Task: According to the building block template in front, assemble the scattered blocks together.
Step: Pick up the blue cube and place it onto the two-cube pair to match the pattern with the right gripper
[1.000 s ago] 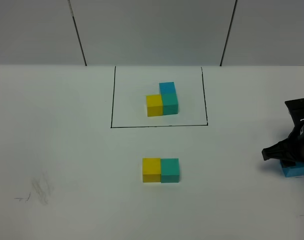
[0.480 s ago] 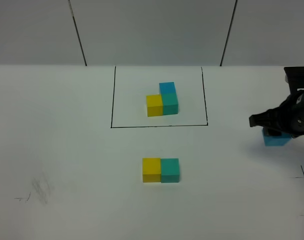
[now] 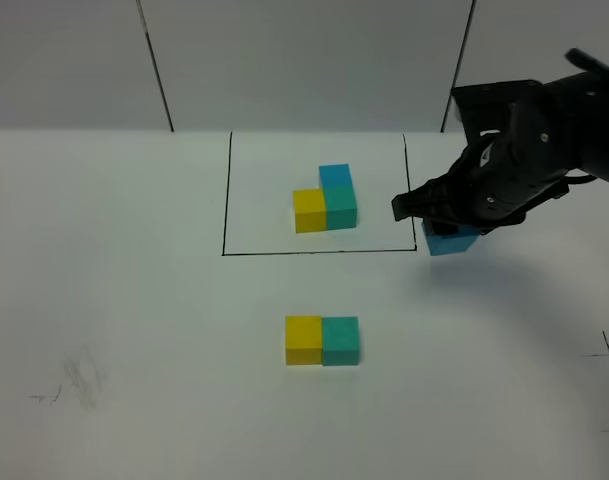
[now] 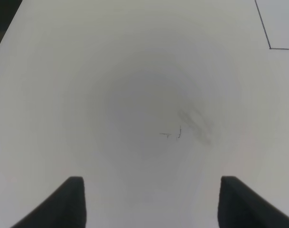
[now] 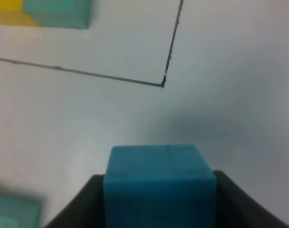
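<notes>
The building block template (image 3: pixel 325 198), a joined yellow, teal-green and sky-blue L, sits inside the black drawn rectangle (image 3: pixel 225 200). Of the scattered blocks, the yellow cube (image 3: pixel 304 340) and teal-green cube (image 3: pixel 340 340) lie side by side, touching, in front of the frame. My right gripper (image 3: pixel 450 228) is shut on the sky-blue cube (image 3: pixel 452 243) and holds it above the table just outside the frame's front right corner. In the right wrist view that cube (image 5: pixel 159 183) fills the space between the fingers, with the frame corner (image 5: pixel 162 84) beyond it. My left gripper (image 4: pixel 153 204) stands open over bare table.
Grey scuff marks and a small pen mark (image 3: pixel 82 380) are at the front left of the white table. A small black corner mark (image 3: pixel 601 348) is at the right. Grey wall panels rise behind the table's far edge.
My right gripper has risen from the table's right edge with the sky-blue cube and carried it left and farther back, to beside the frame's corner. The other blocks stayed put.
</notes>
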`<state>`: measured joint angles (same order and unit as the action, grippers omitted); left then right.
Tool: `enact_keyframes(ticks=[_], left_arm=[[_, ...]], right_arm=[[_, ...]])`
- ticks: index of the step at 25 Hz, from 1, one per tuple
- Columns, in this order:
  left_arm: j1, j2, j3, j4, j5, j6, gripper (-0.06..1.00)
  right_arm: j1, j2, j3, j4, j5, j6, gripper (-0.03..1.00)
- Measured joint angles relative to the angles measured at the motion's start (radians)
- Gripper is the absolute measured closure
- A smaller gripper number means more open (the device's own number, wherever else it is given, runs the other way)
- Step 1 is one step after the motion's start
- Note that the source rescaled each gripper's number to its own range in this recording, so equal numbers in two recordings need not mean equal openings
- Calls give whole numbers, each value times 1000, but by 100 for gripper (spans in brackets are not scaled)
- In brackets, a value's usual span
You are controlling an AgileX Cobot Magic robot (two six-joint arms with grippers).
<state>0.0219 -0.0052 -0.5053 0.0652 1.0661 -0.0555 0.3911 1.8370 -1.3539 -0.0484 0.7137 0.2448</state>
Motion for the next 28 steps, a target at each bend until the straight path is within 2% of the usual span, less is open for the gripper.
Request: enact_keyframes(ticks=[4,7,18,21,25,28], left_arm=[[0,0,0,0,0,0,58],[0,0,0,0,0,0,58],[0,0,0,0,0,0,58],[0,0,0,0,0,0,58],[0,0,0,0,0,0,58],[0,0,0,0,0,0,58]], right_arm=[[59,61,-55,-119,76,139,70],[98,74,-80,-158,99,194,70],[174,74,-130,-45,96,243,70],[204,79,-130,-76,99,324,70],[263,112,-139,-176,100,497,70],[293,153,-188,-238,148,603,70]])
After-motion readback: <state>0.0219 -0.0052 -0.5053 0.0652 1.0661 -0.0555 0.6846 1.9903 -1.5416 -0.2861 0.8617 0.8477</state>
